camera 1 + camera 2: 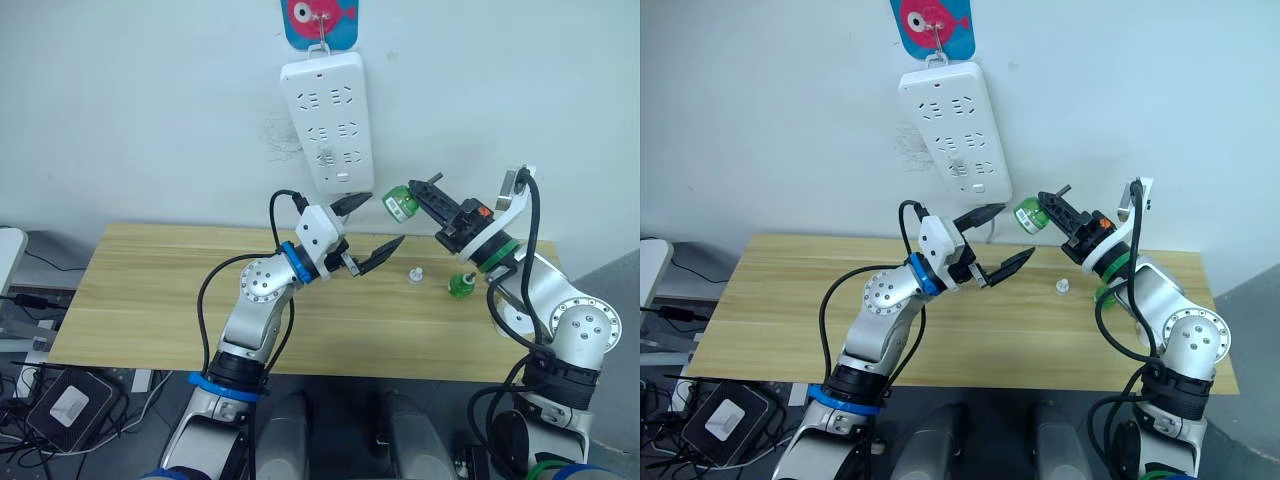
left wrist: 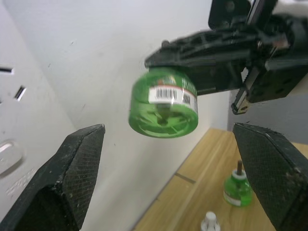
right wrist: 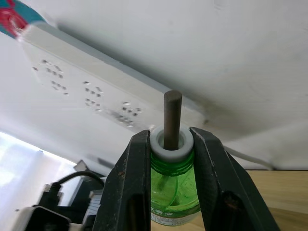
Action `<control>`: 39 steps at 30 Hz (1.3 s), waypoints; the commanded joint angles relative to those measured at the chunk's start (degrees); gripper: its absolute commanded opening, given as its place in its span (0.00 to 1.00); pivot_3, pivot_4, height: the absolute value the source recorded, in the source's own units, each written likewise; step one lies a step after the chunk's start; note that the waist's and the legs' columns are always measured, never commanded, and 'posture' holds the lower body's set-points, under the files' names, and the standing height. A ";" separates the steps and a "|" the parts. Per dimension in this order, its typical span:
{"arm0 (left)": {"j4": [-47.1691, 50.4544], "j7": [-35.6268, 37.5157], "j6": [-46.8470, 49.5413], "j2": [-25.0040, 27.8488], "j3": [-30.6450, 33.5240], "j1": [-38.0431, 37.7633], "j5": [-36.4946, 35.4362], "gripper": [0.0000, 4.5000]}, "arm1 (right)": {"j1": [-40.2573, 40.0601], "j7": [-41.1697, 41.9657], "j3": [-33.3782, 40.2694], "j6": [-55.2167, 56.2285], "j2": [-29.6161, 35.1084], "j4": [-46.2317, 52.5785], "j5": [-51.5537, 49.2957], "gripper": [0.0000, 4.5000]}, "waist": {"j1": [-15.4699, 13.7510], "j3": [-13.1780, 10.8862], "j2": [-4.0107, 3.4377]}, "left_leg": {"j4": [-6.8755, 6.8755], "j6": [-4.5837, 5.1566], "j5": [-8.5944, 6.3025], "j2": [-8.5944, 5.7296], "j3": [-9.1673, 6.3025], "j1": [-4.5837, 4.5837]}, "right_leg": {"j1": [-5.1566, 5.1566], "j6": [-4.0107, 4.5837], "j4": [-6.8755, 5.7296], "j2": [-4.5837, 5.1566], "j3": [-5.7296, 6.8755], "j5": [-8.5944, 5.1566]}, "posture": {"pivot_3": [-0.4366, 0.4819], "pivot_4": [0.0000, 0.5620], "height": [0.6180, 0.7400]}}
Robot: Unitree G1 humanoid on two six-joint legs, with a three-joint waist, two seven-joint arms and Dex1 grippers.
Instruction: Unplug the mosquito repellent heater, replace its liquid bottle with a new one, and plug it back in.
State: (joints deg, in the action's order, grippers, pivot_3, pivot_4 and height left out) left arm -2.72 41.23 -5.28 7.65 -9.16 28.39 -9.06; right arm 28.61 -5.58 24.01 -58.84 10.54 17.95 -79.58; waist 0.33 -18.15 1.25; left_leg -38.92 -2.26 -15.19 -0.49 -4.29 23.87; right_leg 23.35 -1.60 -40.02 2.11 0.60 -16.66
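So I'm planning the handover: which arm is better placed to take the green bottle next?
The left. Its open gripper faces the small green plastic liquid bottle, which the right gripper holds by the neck in the air before the wall, its base turned towards the left gripper.

Even, bright indoor light falls on my bench (image 1: pixel 150 300), and the shadows are soft. In my left wrist view the green bottle (image 2: pixel 163 103) is blurred; a pale glare fills one corner of my right wrist view.
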 commanded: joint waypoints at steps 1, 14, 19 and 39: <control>0.77 -1.98 -1.34 -1.65 -0.88 1.14 0.28 1.00 | -0.73 -2.22 -1.37 1.21 1.61 3.64 -6.82 0.18 | 0.05 0.02 0.00 | -0.01 0.04 -0.02 0.00 0.01 0.00 | 0.00 0.00 0.00 0.00 -0.01 0.00 | 0.51 0.45 1.00; -0.59 -1.14 -1.95 -2.15 -0.67 3.66 -1.74 0.80 | -3.11 -4.61 -6.21 6.81 6.89 4.48 -12.96 0.18 | 0.22 0.08 0.01 | -0.01 0.12 -0.04 0.01 0.00 0.01 | 0.00 0.00 0.01 -0.05 0.00 0.00 | 0.49 0.46 1.00; -0.23 -1.00 -1.83 -2.20 -0.79 3.34 -2.22 0.50 | -3.49 -4.83 -7.57 8.71 8.38 4.57 -13.98 0.18 | 0.34 0.08 0.01 | -0.01 0.12 -0.04 0.01 -0.01 0.02 | 0.00 0.00 0.02 -0.05 -0.01 0.00 | 0.49 0.46 1.00; 2.08 6.17 5.79 3.39 0.49 1.78 -8.96 0.50 | -13.90 22.07 -11.15 -6.59 49.69 4.37 -1.53 0.99 | 0.68 0.10 0.00 | -0.03 0.25 -0.11 0.00 -0.04 0.09 | -0.06 0.00 0.16 -0.05 0.02 0.00 | 0.44 0.50 1.00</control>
State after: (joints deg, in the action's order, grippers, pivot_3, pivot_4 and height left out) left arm -4.07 46.59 0.66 11.30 -8.38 30.64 -16.69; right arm 15.70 12.77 12.75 -65.96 57.43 22.11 -87.68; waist 1.01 -18.04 1.25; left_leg -38.96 -2.00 -15.29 -0.50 -4.29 23.91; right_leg 23.28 -1.61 -39.88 2.06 0.60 -16.66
